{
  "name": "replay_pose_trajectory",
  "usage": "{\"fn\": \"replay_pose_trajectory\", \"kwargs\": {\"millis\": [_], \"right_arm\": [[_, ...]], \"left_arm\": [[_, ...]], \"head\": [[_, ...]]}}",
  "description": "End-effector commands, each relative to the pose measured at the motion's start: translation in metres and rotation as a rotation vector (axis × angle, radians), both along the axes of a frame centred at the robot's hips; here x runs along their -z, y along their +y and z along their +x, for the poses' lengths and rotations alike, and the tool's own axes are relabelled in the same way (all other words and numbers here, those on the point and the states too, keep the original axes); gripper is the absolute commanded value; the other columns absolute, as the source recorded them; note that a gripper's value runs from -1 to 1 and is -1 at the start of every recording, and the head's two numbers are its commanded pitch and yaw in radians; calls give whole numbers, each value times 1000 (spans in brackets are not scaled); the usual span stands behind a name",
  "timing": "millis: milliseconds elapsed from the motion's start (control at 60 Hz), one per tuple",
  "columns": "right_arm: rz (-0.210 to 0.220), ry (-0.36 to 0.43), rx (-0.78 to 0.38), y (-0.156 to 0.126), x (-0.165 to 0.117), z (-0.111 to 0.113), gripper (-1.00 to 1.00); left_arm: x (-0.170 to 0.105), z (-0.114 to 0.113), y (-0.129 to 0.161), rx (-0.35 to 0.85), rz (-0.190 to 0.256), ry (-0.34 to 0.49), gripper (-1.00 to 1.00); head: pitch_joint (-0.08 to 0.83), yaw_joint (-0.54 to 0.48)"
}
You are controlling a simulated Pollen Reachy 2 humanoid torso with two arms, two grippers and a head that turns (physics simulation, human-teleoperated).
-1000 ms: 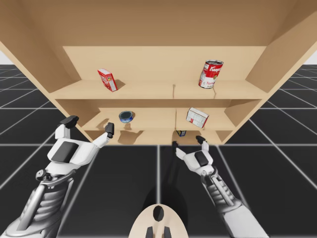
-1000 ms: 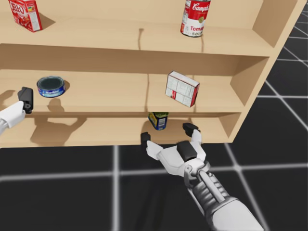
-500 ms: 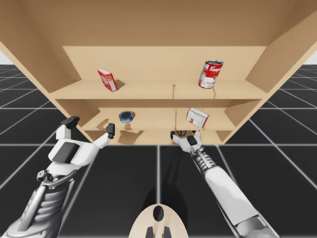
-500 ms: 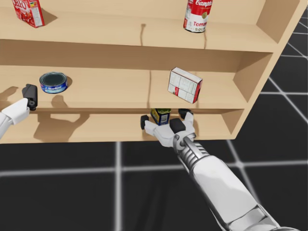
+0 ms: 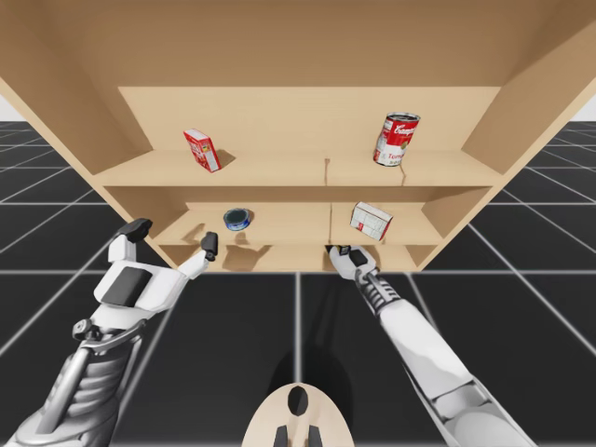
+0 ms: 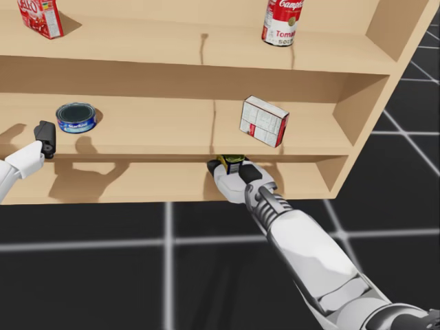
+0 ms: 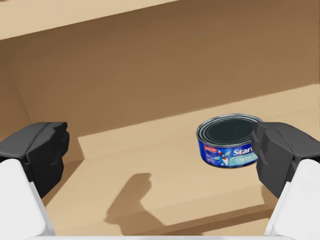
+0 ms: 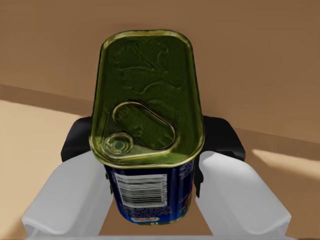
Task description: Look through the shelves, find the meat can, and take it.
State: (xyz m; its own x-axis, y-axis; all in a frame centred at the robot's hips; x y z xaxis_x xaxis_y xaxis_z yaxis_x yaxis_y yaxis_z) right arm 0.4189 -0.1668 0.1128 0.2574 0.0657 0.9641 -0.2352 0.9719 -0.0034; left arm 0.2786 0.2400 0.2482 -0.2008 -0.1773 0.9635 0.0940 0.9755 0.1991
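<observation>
My right gripper (image 6: pixel 232 172) is closed on the meat can (image 8: pixel 147 100), a rectangular blue can with a green-gold pull-tab lid, one finger on each side, inside the lowest shelf (image 6: pixel 137 184). My left gripper (image 7: pixel 157 155) hangs wide open at the middle shelf (image 6: pixel 172 130), with a flat round blue can (image 7: pixel 227 142) just ahead.

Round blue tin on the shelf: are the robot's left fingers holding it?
No, the round blue tin sits on the shelf ahead of my open left fingers, apart from them.
</observation>
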Motion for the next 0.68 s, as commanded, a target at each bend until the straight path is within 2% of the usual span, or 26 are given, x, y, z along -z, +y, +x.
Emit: {"fn": "replay_pose_trajectory", "kwargs": {"millis": [17,117,283,450,600,650,683], "right_arm": [[120,20,-48,51,10,-17,1000],[114,-82,-15,43,-6,-22,1000],[93,-174,19,27,-21,-44,1000],[90,-159,21,14,-22,-71,1000],[88,-126,-17,5,-19,-112,1000],[79,-132,-22,0,-19,-128,1000],[90,-147,-25,-3,-19,-138,1000]], "left_arm": [[0,0,-1,1,0,1,-1000],[0,0,-1,2,-1,0,-1000],[0,0,-2,2,0,1,-1000],[0,0,-3,5,2,2,-1000],[0,-1,-4,7,1,0,-1000],[0,-1,-4,9,2,-1,-1000],[0,-1,-4,10,2,-3,-1000]], "head": [[579,-161],[578,-162],[578,-164],[574,-171],[569,-179],[566,-180],[566,-180]]}}
